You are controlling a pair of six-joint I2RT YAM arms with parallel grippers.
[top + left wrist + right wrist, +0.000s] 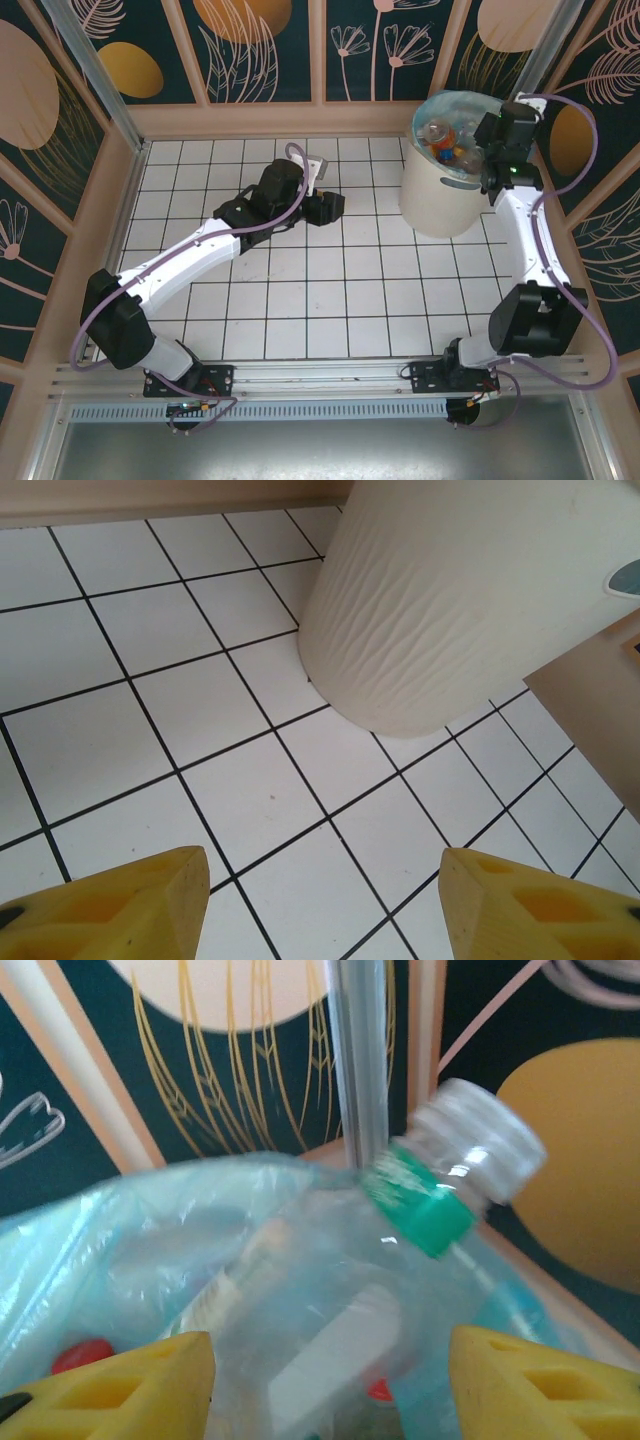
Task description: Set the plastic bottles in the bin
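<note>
while the right gripper (330, 1385) stands with its yellow jaws spread wide, a clear plastic bottle (440, 1195) with a green band below its uncapped, threaded neck lies tilted between and beyond them, blurred, over the light blue-green bag (140, 1230) that lines the bin (435, 195); whether either finger touches the bottle cannot be told. below it, inside the bag, a red cap (80, 1355) and more crumpled clear plastic show. seen from above, that gripper hangs at the bin's right rim, near the far right corner of the white tiled table (330, 300), and the bottles (447, 140) already in the bin make a heap of clear plastic with red, orange and blue spots. the left gripper (320, 905) is likewise open, its two yellow fingertips (120, 910) well apart with nothing but bare tile between them; it is well above the table's far middle, pointed toward the bin, whose ribbed cream-white wall rises just ahead of it in the left wrist view. the bin stands upright on the tiles, near the back wall. dark panels (260, 50) painted with pale flowers and gold discs enclose the table.
</note>
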